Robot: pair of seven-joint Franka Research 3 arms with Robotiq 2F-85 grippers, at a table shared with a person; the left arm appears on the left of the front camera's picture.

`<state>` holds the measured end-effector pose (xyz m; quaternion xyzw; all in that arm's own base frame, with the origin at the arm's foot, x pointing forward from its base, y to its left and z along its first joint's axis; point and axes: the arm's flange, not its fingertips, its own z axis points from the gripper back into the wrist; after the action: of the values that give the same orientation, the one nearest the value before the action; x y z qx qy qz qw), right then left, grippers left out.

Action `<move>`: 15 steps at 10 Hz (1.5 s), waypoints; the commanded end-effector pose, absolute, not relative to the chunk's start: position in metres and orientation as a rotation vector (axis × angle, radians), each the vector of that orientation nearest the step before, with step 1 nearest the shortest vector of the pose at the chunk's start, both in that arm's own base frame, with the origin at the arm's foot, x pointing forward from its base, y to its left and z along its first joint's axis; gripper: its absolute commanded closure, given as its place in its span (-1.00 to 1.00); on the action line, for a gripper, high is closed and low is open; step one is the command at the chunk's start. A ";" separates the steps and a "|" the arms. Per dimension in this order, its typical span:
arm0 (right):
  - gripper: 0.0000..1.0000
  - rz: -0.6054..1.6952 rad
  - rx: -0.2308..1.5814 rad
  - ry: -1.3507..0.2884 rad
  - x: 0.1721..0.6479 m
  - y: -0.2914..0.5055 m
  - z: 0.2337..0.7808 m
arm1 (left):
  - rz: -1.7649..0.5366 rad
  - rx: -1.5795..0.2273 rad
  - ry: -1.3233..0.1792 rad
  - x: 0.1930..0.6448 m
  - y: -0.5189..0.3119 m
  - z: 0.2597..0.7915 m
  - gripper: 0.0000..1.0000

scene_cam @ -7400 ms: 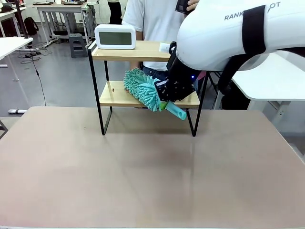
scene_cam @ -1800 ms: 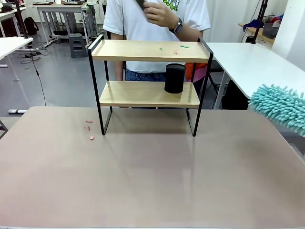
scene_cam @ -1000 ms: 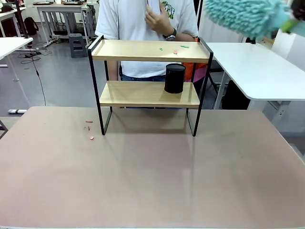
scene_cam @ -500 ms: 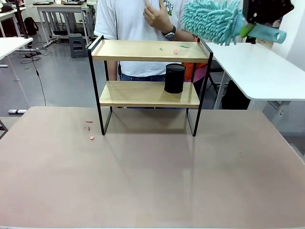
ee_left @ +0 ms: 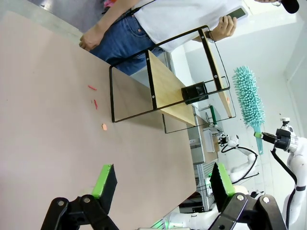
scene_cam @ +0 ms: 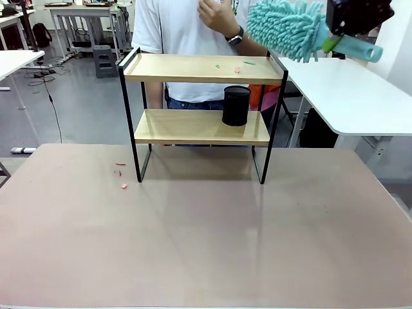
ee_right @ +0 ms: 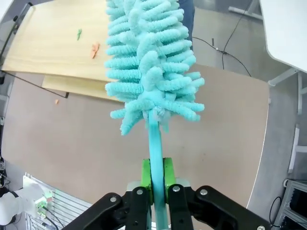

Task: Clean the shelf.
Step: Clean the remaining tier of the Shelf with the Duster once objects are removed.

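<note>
Teal duster (scene_cam: 286,29) clamped in your right claw (ee_right: 157,175), raised above the shelf (scene_cam: 199,67).
You grip the handle, fluffy head leading, so it can sweep the scraps (ee_right: 94,49) beyond and below the claw on the top board. The front view adds a black canister (scene_cam: 235,106) on the lower board (roofed over from the wrist's angle); your left claw (ee_left: 163,182) hangs wide open, shelf well ahead.

Right black green-padded gripper (ee_right: 154,175) is hovering high, clamping a fluffy teal duster (ee_right: 151,62) by its handle; left gripper (ee_left: 165,179) is idling, fingers spread wide.
</note>
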<state>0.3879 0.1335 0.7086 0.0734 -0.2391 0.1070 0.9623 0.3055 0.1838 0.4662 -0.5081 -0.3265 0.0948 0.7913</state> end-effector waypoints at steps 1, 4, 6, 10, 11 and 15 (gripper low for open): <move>0.75 0.182 0.111 -0.480 0.407 0.150 0.701 | 0.191 -1.106 -0.730 0.304 0.180 0.464 -1.00; 0.75 0.186 0.114 -0.429 0.421 0.163 0.685 | 0.191 -1.106 -0.730 0.304 0.180 0.464 -1.00; 0.75 0.241 0.138 -0.365 0.422 0.173 0.679 | 0.191 -1.106 -0.730 0.304 0.180 0.464 -1.00; 0.75 0.513 0.346 -0.209 0.415 0.172 0.677 | 0.191 -1.106 -0.730 0.304 0.180 0.464 -1.00; 0.75 0.679 0.370 -0.128 0.408 0.171 0.676 | 0.191 -1.106 -0.730 0.304 0.180 0.464 -1.00; 0.75 1.047 0.565 -0.026 0.392 0.144 0.683 | 0.191 -1.106 -0.730 0.304 0.180 0.464 -1.00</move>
<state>0.3801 0.1542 0.6730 0.2365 -0.0132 0.4860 0.8412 0.3055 0.1839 0.4662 -0.5081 -0.3266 0.0950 0.7913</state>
